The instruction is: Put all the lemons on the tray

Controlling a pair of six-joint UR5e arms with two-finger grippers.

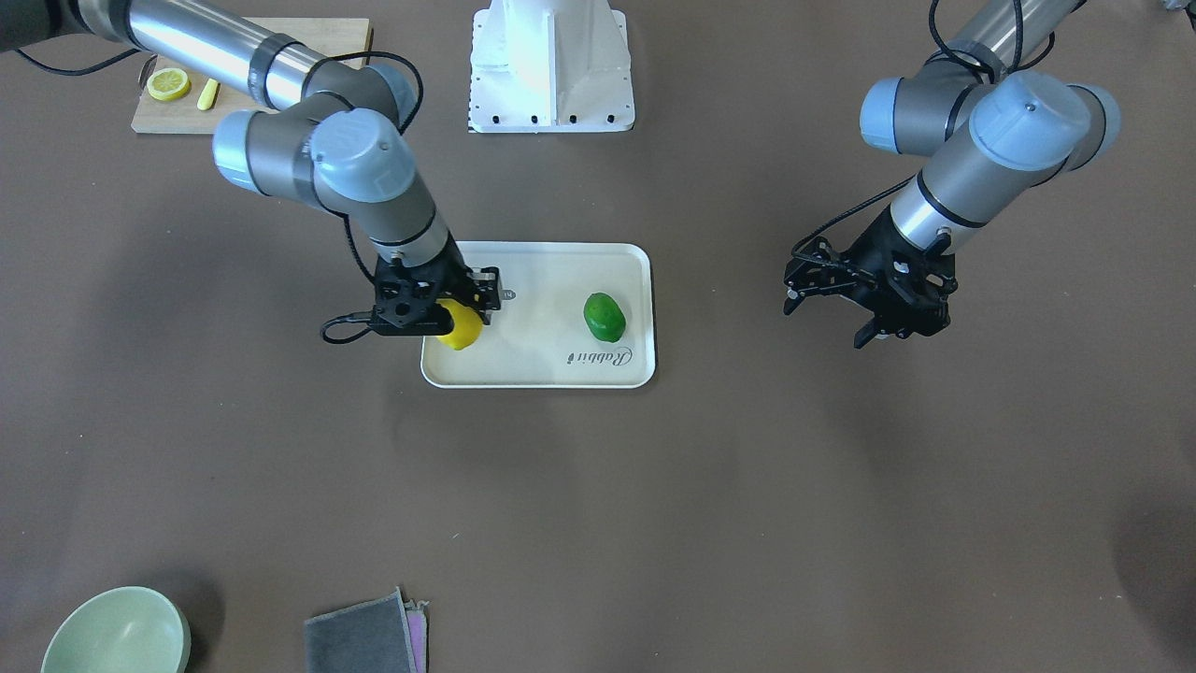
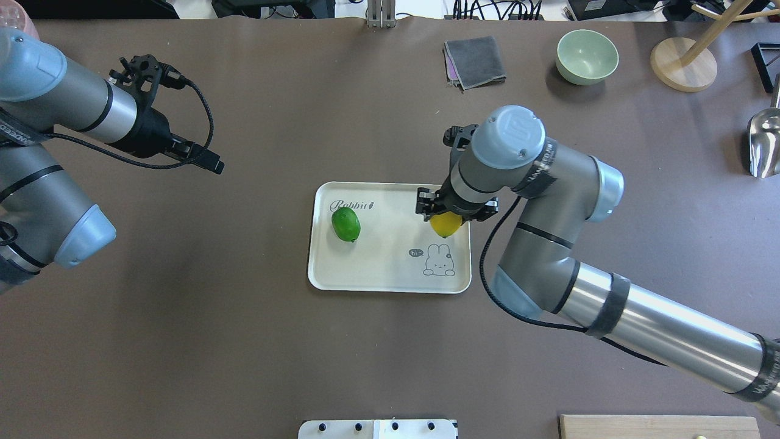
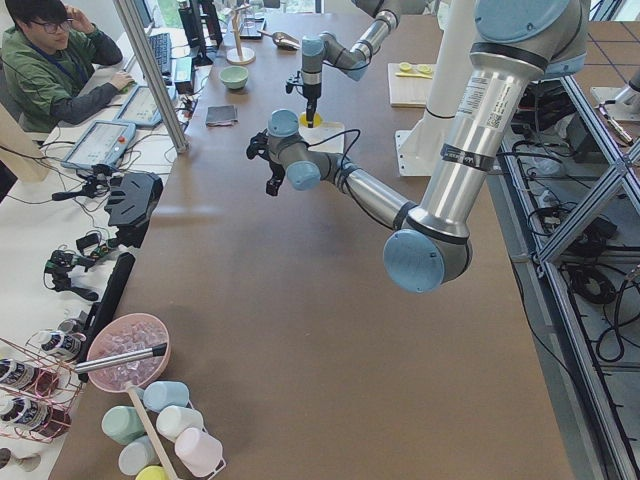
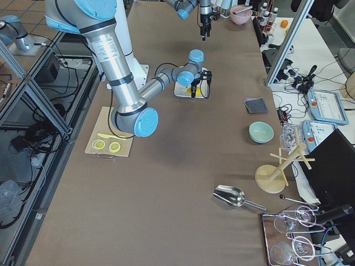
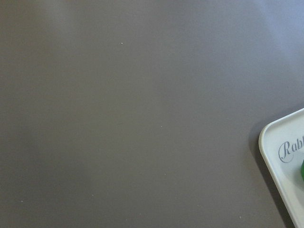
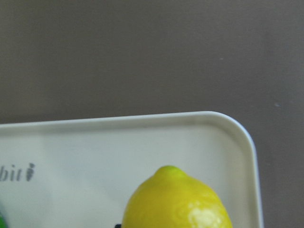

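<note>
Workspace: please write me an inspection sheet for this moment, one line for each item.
Surface: brown table, flat, no stain seen.
Job's things: green lemon lies on the tray; yellow lemon at the tray's corner, between the fingers of the right gripper.
Clutter: bowl, grey cloth, wooden stand, metal scoop; cutting board with lemon slices.
Grippers: left gripper open, empty, beside the tray; right gripper around the yellow lemon, grip cannot be told.
Cables: black cable loops at each wrist, none on the tray.
Surroundings: operator seated at a side desk.
</note>
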